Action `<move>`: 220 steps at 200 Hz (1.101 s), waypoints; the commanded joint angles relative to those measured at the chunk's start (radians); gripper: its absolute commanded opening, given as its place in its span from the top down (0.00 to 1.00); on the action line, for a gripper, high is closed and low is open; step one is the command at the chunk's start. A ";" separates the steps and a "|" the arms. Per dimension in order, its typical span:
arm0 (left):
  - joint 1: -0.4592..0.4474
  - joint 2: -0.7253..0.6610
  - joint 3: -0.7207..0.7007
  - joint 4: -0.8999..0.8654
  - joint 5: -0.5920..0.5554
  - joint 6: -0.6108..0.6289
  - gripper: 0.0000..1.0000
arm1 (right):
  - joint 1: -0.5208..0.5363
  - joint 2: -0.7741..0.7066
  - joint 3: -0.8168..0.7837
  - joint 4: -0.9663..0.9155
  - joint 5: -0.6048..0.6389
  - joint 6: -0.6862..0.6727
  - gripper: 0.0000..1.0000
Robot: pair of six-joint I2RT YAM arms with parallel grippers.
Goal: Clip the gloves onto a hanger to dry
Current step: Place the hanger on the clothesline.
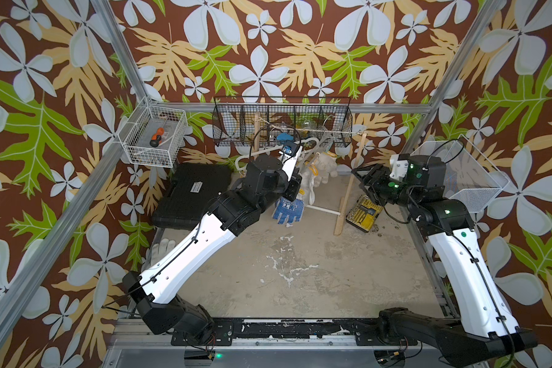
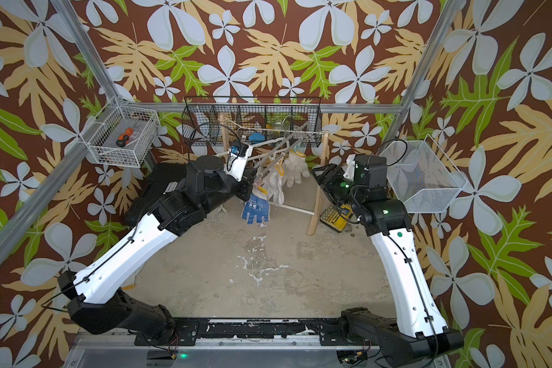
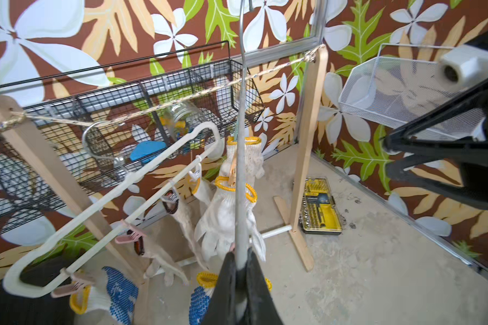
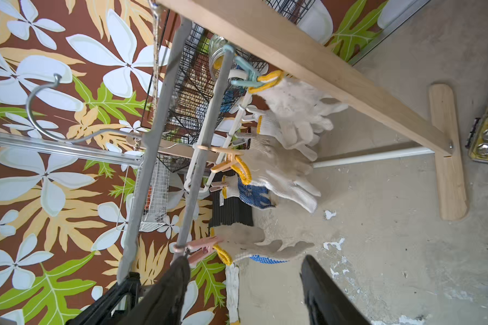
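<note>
Left gripper (image 3: 240, 261) is clamping the grey hanger (image 3: 238, 140) end-on; right gripper (image 1: 364, 180), jaws wide, is hovering right of its clipped gloves (image 3: 226, 222), seemingly near.

Left arm (image 1: 185, 255): white shell links, black joints — thin black cable (image 1: 194, 241) clipped along.
Right arm (image 1: 466, 274): same white-and-black build, green lights (image 1: 395, 184) near wrist.
</note>
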 commanded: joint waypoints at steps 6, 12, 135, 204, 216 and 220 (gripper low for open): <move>0.002 0.038 0.062 -0.066 0.070 -0.048 1.00 | -0.012 0.002 -0.003 0.006 -0.033 -0.043 0.35; 0.004 0.048 0.071 -0.080 0.068 -0.055 1.00 | -0.015 0.001 -0.009 0.010 -0.037 -0.040 0.35; 0.010 0.151 0.139 -0.161 0.014 -0.122 1.00 | -0.020 0.014 -0.052 0.041 -0.071 -0.035 0.33; 0.010 0.099 0.043 -0.094 0.006 -0.101 0.57 | -0.020 0.021 -0.071 0.059 -0.062 -0.122 0.33; 0.010 0.088 0.036 -0.087 0.002 -0.101 0.49 | -0.020 0.022 -0.082 0.067 -0.061 -0.145 0.33; 0.010 0.084 0.034 -0.084 0.002 -0.100 0.48 | -0.019 0.021 -0.087 0.072 -0.061 -0.157 0.32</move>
